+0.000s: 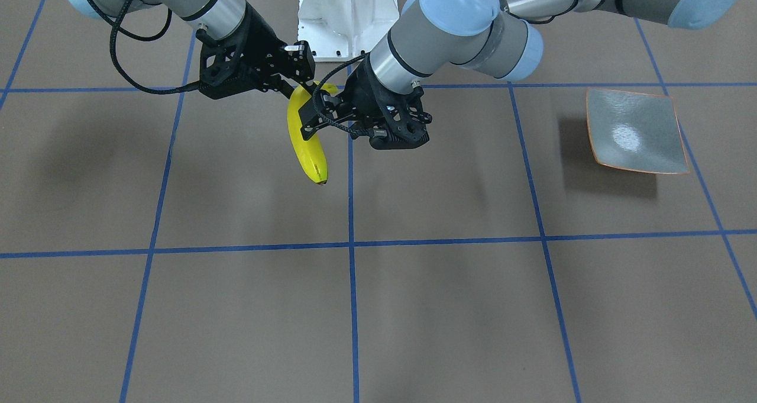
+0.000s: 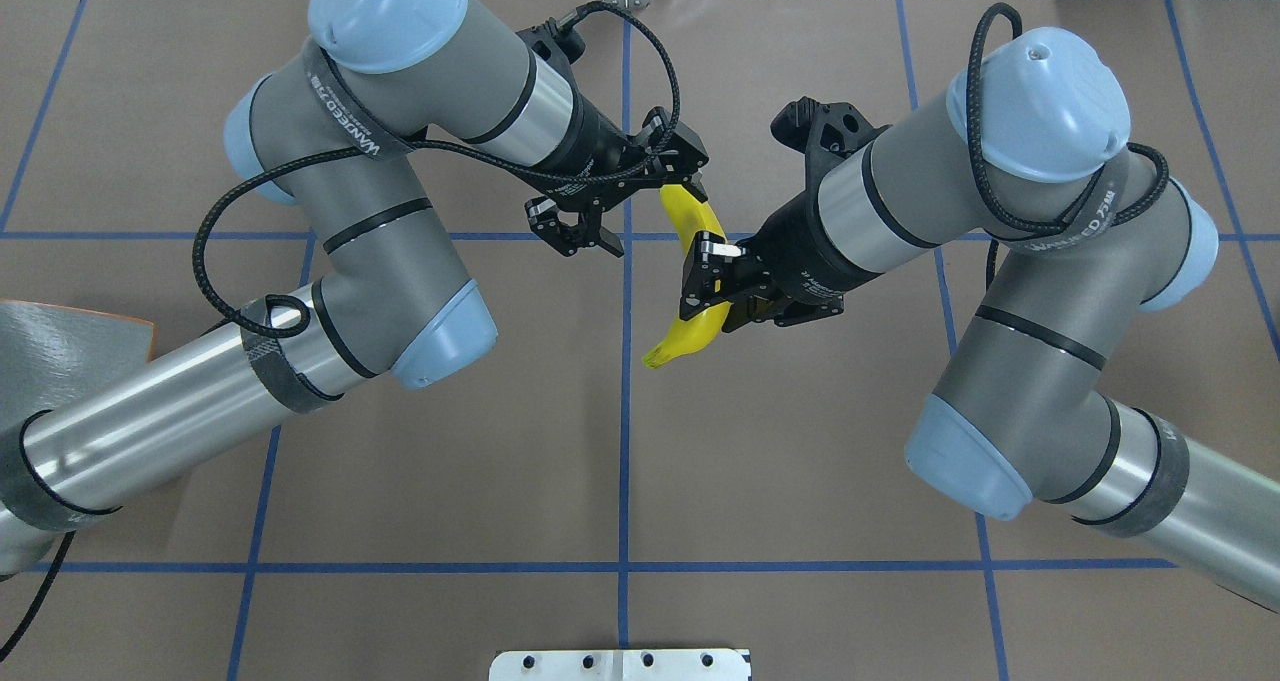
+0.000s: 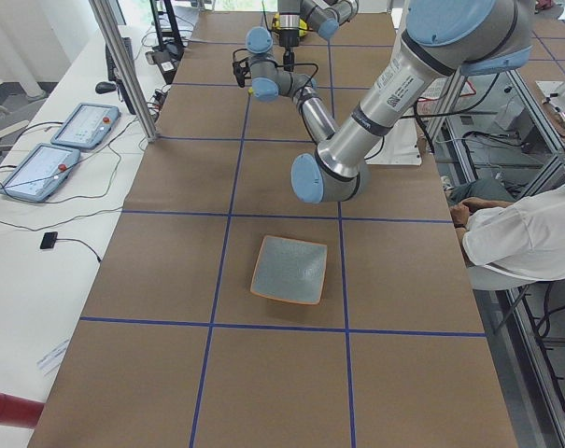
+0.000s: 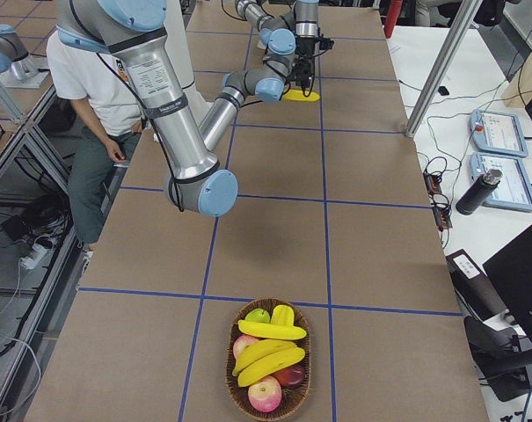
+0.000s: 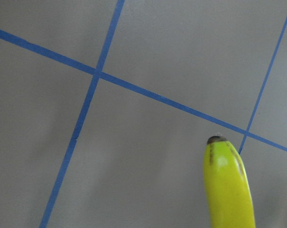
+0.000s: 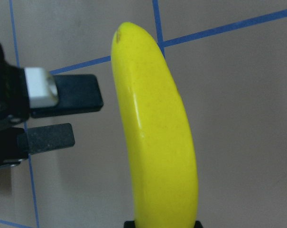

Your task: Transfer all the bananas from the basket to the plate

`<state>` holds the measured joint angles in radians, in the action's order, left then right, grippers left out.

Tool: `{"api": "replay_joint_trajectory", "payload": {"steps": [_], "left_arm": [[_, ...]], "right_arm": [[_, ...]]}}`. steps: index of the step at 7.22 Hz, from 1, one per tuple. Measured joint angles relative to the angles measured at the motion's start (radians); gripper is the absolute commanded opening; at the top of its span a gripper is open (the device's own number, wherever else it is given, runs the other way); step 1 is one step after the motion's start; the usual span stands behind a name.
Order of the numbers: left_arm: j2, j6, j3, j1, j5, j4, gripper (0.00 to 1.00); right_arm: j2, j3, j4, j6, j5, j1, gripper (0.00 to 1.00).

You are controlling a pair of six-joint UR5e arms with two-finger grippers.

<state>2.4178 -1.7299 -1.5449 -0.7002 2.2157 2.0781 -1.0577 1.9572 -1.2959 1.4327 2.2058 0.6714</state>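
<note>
A yellow banana (image 1: 306,145) hangs in the air over the middle of the table. My right gripper (image 1: 307,79) is shut on it near one end; it fills the right wrist view (image 6: 157,142). My left gripper (image 1: 310,116) is open. In the right wrist view its fingers (image 6: 77,92) stand close beside the banana with a small gap. The left wrist view shows the banana's dark tip (image 5: 217,140) and part of its yellow body. The plate (image 1: 636,131) lies empty at the table's left end. The basket (image 4: 235,387) at the right end holds more bananas (image 4: 267,353).
The basket also holds apples (image 4: 266,393). The white robot base (image 1: 346,18) stands at the table's rear edge. A seated person (image 3: 525,233) is beside the table. Tablets (image 4: 503,132) and a bottle (image 4: 475,192) lie on a side bench.
</note>
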Motion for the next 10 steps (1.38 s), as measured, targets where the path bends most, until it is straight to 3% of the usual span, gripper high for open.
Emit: {"api": "replay_joint_trajectory", "payload": {"steps": [3, 4, 8, 10], "left_arm": [[0.007, -0.025, 0.007, 0.002, -0.007, 0.027, 0.87], [0.007, -0.026, 0.01, 0.002, -0.008, 0.034, 0.75], [0.007, -0.039, 0.009, 0.002, -0.007, 0.041, 0.02], [0.004, -0.044, 0.006, 0.002, -0.007, 0.042, 0.0]], "right_arm": [[0.004, 0.016, 0.001, 0.0, 0.006, -0.008, 0.0], [0.004, 0.023, 0.001, 0.0, 0.006, -0.011, 0.0], [0.005, 0.028, 0.001, 0.0, 0.004, -0.015, 0.0], [0.005, 0.027, 0.004, 0.0, 0.001, -0.015, 0.0]]}}
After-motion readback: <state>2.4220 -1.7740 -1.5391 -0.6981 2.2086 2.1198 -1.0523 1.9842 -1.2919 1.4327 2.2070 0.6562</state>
